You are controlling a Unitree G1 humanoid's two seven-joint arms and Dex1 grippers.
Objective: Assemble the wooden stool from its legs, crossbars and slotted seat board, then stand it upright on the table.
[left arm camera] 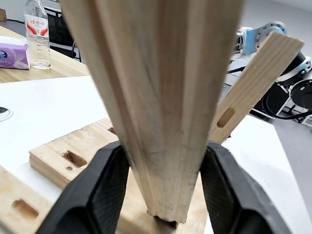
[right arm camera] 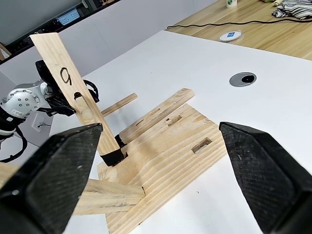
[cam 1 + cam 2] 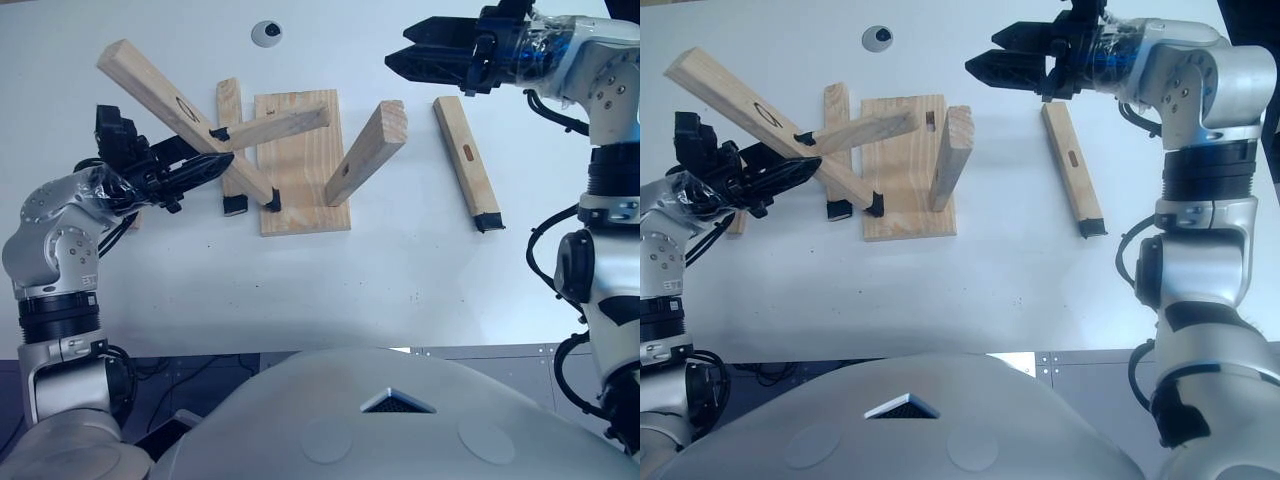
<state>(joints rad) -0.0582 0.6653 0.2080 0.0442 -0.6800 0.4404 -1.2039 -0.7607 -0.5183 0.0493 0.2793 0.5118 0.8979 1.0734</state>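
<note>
The slotted seat board (image 3: 300, 190) lies flat at the table's middle. A long leg (image 3: 150, 85) leans over it, its black-capped foot resting at the board's left side. My left gripper (image 3: 222, 166) is shut on this leg partway up; its fingers (image 1: 97, 190) press both sides of the wood. A crossbar (image 3: 285, 125) sticks out sideways from that leg. A second leg (image 3: 365, 150) stands tilted on the board's right part. One leg (image 3: 467, 165) lies flat to the right, another (image 3: 230, 150) left of the board. My right gripper (image 3: 420, 55) hangs open above the far right.
A grey round cable port (image 3: 267, 33) sits in the table near the far edge. A small wooden piece (image 3: 735, 222) lies under my left arm. The near half of the white table (image 3: 330, 290) is bare.
</note>
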